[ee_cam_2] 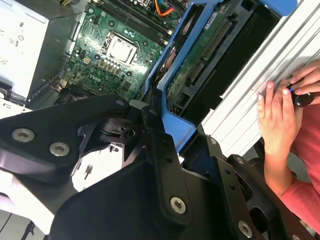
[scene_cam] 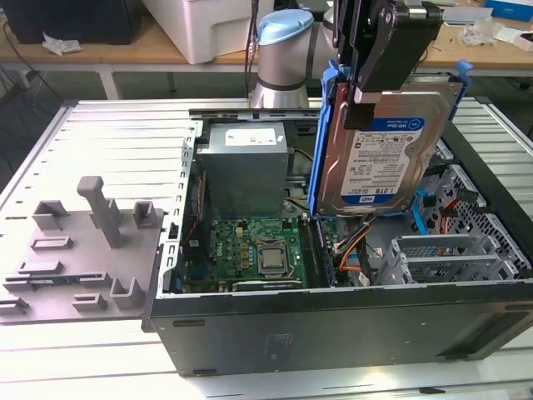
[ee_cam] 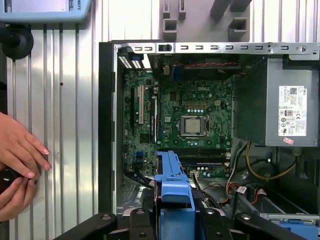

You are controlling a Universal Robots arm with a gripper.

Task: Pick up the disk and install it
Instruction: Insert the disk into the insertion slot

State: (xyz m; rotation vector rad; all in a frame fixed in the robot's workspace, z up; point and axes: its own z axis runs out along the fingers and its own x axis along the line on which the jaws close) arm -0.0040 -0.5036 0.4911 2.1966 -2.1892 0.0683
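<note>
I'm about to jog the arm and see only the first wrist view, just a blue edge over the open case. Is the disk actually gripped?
Observer: Yes. In the exterior view the pincer clamps the disk by its upper edge, upright above the open case.
Operator: Which way does its label face?
Observer: Toward the exterior camera.
Operator: Are those hands near it?
Observer: In the second wrist view a hand rests on the ribbed table, apart from the disk, with a red sleeve behind it.

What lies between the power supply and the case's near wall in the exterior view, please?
The motherboard, with its processor socket, lies between the power supply and the case wall in the exterior view.
</note>
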